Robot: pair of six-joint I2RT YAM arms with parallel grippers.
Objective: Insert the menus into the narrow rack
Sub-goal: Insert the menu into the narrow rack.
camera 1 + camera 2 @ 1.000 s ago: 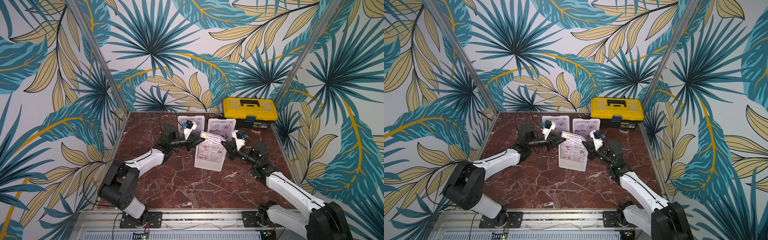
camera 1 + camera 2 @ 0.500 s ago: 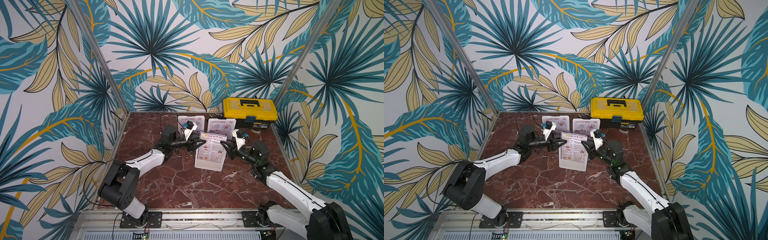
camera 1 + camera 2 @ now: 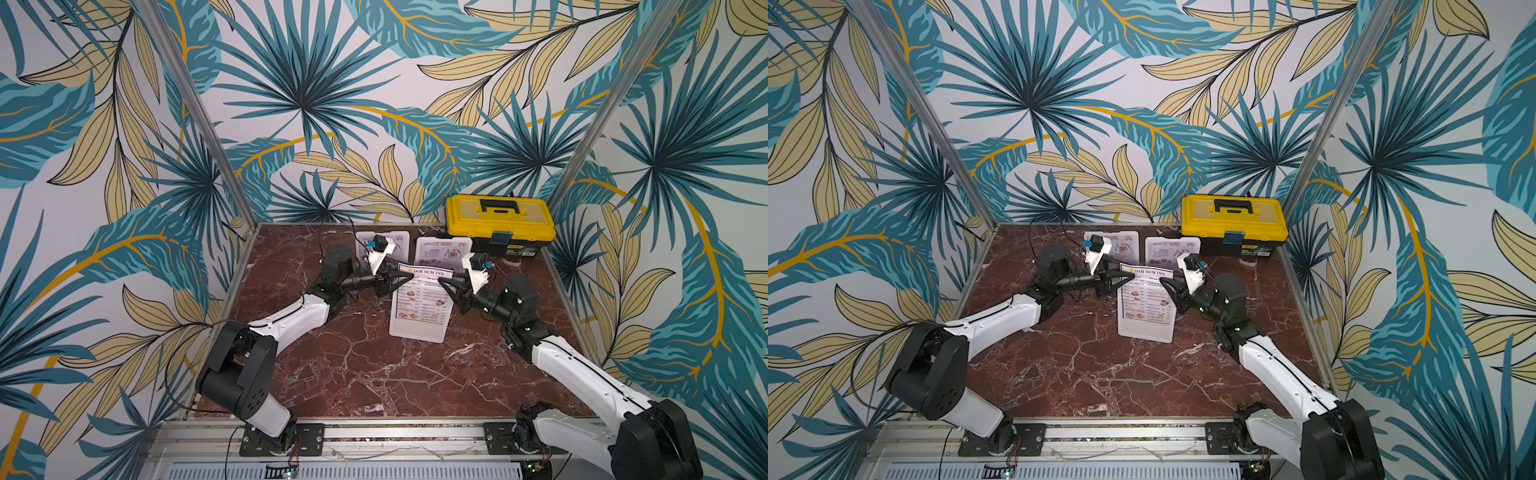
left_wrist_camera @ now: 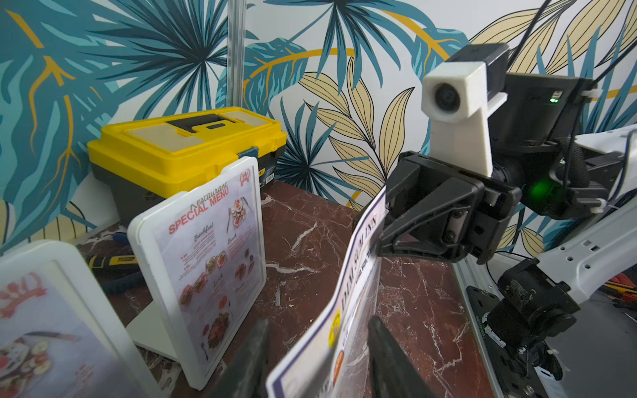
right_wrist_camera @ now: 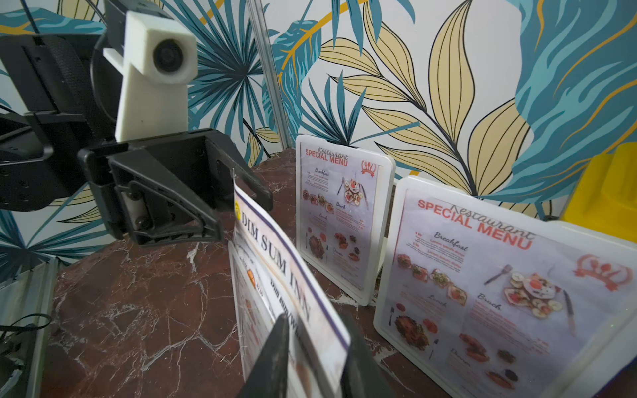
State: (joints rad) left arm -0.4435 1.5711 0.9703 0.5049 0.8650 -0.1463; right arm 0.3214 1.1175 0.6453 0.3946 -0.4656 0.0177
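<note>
White DIM SUM INN menu (image 3: 422, 300) is sitting upright in the narrow rack (image 3: 417, 332) mid-table, and your left gripper (image 3: 400, 277) and right gripper (image 3: 442, 284) are straddling its top corners, jaws standing partly apart, clamping nothing.

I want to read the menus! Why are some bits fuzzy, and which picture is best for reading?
Left wrist view: the nearest SPECIAL MENU sheet and the left gripper's fingers are out of focus. Right wrist view: the right gripper's fingers blur, yet the title on the DIM SUM INN menu reads clearly. Both top views: sharp, but menu print is tiny.
</note>
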